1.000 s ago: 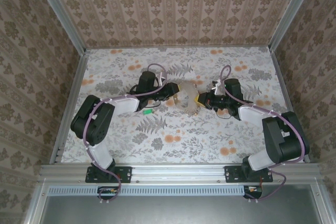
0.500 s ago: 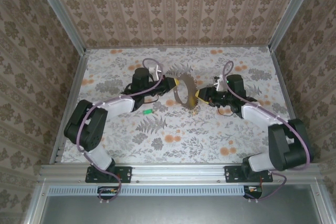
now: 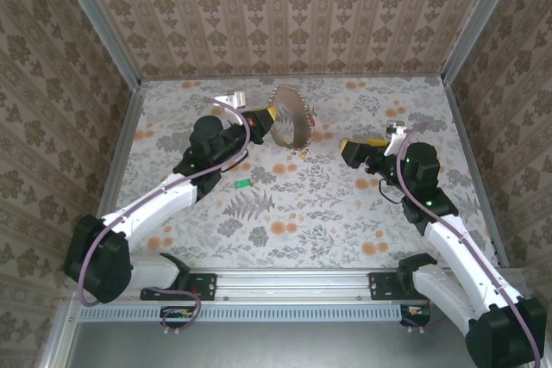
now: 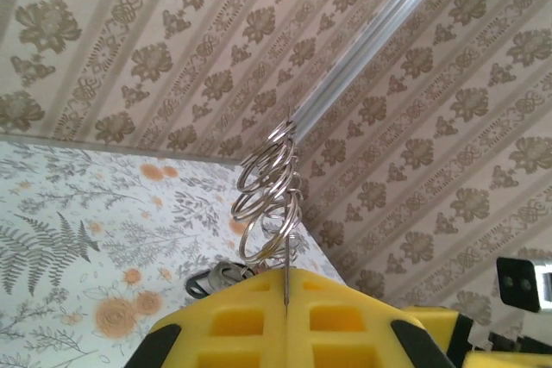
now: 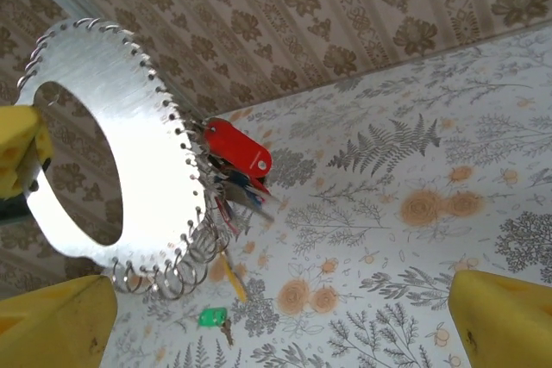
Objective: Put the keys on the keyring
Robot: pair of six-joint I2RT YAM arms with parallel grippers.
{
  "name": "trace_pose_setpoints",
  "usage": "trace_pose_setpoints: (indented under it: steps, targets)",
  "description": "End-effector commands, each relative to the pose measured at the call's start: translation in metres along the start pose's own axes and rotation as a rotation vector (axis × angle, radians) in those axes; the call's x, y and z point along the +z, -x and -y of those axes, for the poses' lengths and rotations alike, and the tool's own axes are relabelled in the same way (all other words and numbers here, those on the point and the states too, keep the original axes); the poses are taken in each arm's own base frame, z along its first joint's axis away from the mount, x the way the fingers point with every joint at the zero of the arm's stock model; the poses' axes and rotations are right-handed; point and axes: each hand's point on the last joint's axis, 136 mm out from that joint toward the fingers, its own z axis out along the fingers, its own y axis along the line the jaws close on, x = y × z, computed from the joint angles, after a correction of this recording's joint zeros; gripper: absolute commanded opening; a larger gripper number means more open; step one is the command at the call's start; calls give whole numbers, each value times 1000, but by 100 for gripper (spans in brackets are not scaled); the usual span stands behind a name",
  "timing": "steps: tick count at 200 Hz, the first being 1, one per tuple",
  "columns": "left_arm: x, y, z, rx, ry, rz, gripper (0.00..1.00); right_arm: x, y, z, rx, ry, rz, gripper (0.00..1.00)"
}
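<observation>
The keyring (image 3: 291,116) is a flat metal ring plate with small split rings (image 4: 271,196) along its rim. It hangs upright above the table's far middle, and my left gripper (image 3: 264,118) is shut on its edge. The plate passes edge-on between the yellow left fingers (image 4: 233,321). A red tag (image 5: 238,149) and several keys hang from the keyring (image 5: 159,174), a yellow one (image 5: 231,275) lowest. A green key (image 3: 243,184) lies loose on the table, also seen in the right wrist view (image 5: 211,317). My right gripper (image 3: 362,151) is open and apart from the plate, to its right.
The floral table top (image 3: 302,221) is walled by patterned panels on three sides, with aluminium posts at the corners (image 3: 138,84). The arm bases sit on the rail at the near edge (image 3: 293,283).
My right gripper opened, let go of the plate and drew back to the right. The left arm carried the keyring up and toward the far left, its gripper closing tight.
</observation>
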Motion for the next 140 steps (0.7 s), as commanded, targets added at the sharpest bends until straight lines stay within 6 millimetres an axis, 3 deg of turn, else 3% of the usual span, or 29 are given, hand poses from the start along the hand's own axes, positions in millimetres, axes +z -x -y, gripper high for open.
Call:
trace_pose_setpoints:
  steps: [1,13,31,57,92,111,140]
  targets:
    - [-8,33,18,23,-49,168,0,-2,9,-35,-160,105,51,90]
    - [-9,38,21,-5,-69,194,0,-3,2,-46,-283,70,63,81]
    - [-10,46,29,-38,-109,231,0,-3,-9,-65,-471,64,120,59]
    - [-11,55,39,-76,-158,261,0,4,-27,-89,-592,92,175,42]
    - [-12,59,44,-107,-184,275,0,16,-48,-123,-755,129,224,33]
    - [-14,61,47,-117,-197,282,0,21,-47,-134,-766,146,272,30]
    - [-16,63,49,-132,-209,291,0,30,-41,-136,-766,121,325,28]
